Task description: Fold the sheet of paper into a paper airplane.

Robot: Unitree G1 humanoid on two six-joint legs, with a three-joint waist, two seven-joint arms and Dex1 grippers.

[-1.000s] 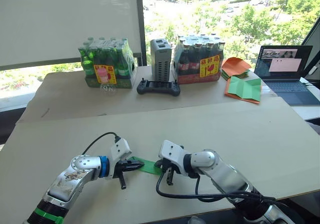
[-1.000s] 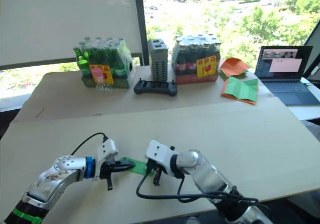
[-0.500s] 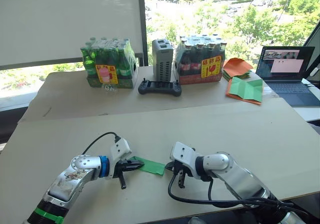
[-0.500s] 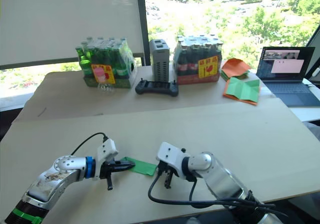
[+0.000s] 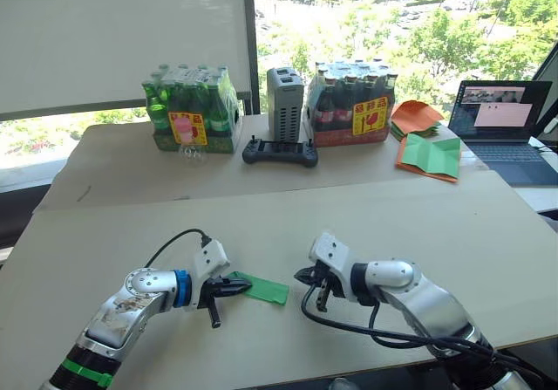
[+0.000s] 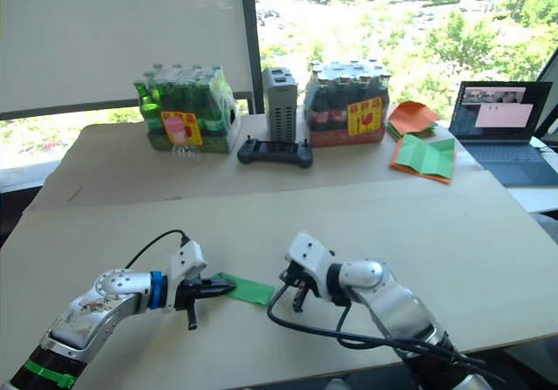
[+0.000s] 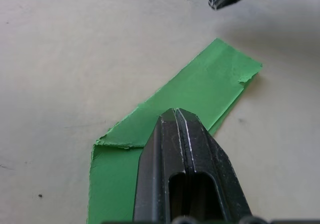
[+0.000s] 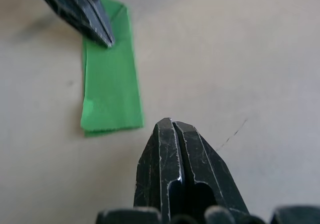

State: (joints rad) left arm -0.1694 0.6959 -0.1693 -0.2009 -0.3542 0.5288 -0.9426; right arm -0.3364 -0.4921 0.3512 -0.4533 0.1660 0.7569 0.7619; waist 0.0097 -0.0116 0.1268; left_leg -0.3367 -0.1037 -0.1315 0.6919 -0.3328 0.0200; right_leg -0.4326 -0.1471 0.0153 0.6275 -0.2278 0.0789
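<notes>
I have my left gripper (image 5: 234, 289) with its two fingers pressed together, tips down on the near-left end of the paper airplane (image 5: 258, 287), a single slim green folded strip lying flat on the table (image 5: 453, 224). In the left wrist view the closed tips sit over the paper; whether they pinch it or only pin it, I cannot tell. The strip's long axis runs from those tips toward my right arm, its free, squared end pointing at my right gripper (image 5: 307, 278). That gripper is also closed, holding nothing, hovering just beyond the free end with bare table between them. So the left arm is the nearer one, already on the paper, and I judge the right must come back in along the strip's length for any next crease. Counting: one folded green strip, two grippers, two packs of bottles (image 5: 187, 109) at the back, one grey box (image 5: 284, 103), one black controller (image 5: 279, 152), one laptop (image 5: 506, 119), one green sheet edged with orange (image 5: 430, 155), one orange paper pile (image 5: 412, 116).
</notes>
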